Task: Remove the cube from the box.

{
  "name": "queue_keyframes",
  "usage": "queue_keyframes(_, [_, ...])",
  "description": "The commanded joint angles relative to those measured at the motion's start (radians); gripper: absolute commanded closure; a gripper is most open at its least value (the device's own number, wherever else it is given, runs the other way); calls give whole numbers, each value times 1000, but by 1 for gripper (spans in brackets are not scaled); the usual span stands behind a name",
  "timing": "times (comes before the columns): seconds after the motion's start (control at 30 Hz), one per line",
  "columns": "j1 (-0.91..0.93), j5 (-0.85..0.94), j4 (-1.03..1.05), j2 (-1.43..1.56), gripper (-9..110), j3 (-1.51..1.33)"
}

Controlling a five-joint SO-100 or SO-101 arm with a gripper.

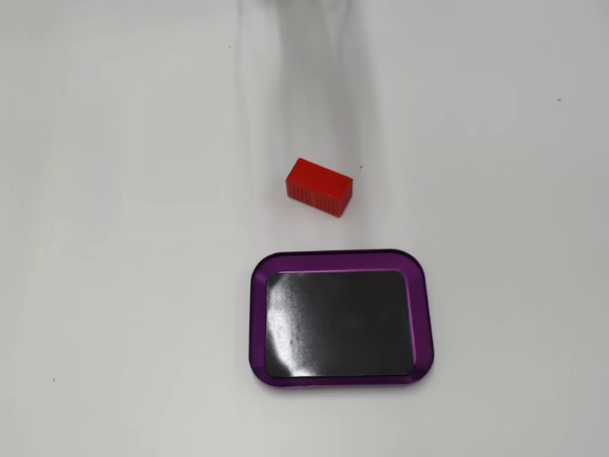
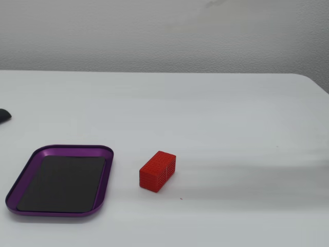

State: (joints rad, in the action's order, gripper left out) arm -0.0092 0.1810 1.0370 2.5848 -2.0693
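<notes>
The cube is a small bright red ribbed block lying on the white table, outside the box and a short way beyond its far rim in a fixed view. In the other fixed view the cube lies to the right of the box. The box is a shallow purple-rimmed tray with a black floor, and nothing lies in it; it also shows in the other fixed view. No gripper or arm shows in either fixed view; only a faint grey streak runs across the table.
A small dark object sits at the left edge of a fixed view. The white table meets a pale wall at the back, and its right corner shows at the far right.
</notes>
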Motion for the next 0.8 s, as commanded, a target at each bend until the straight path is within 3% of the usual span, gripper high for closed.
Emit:
queue_keyframes(0.0, [9, -8, -117, 156, 80, -236])
queue_keyframes(0.23, [9, -9, -213, 465, 80, -629])
queue_keyframes(0.5, [9, -11, -72, 785, 81, -787])
queue_keyframes(0.63, [71, -12, -61, 769, 81, -811])
queue_keyframes(0.77, [112, -14, -60, 755, 97, -827])
